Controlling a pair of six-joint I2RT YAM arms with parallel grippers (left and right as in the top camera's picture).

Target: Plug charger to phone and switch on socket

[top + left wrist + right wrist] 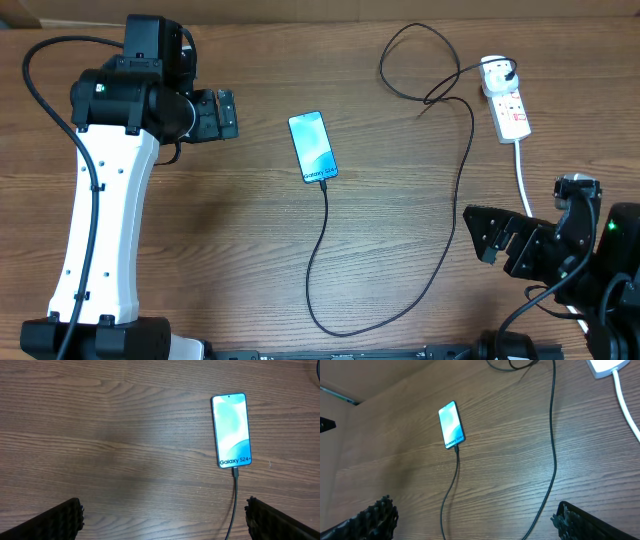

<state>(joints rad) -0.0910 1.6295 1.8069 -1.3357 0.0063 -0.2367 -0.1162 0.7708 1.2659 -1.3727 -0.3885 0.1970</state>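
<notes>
Ribbed black fingers (62, 520) of the left gripper (162, 507) fill the lower corners of the left wrist view, jaws wide, nothing between them but table and the black cable. Seen from overhead, this gripper hangs to the left of the phone (313, 147), apart from it and pointing toward it.

The phone lies flat near the table's middle, face up, its screen lit light blue with "Galaxy S24+" along the bottom. The charger (455, 200) has its connector (235, 473) seated in the phone's bottom edge. From there the thin black cable runs away below the phone, curves round to its right, climbs, loops above and right of the phone, and ends in a white plug (497, 72) sitting in the socket (511, 110). The socket lies well to the phone's right, and its white cord (524, 180) trails downward. I cannot tell how its switch stands.

The right gripper (478, 235) sits below and right of the phone, beyond the cable, jaws wide and holding nothing.
</notes>
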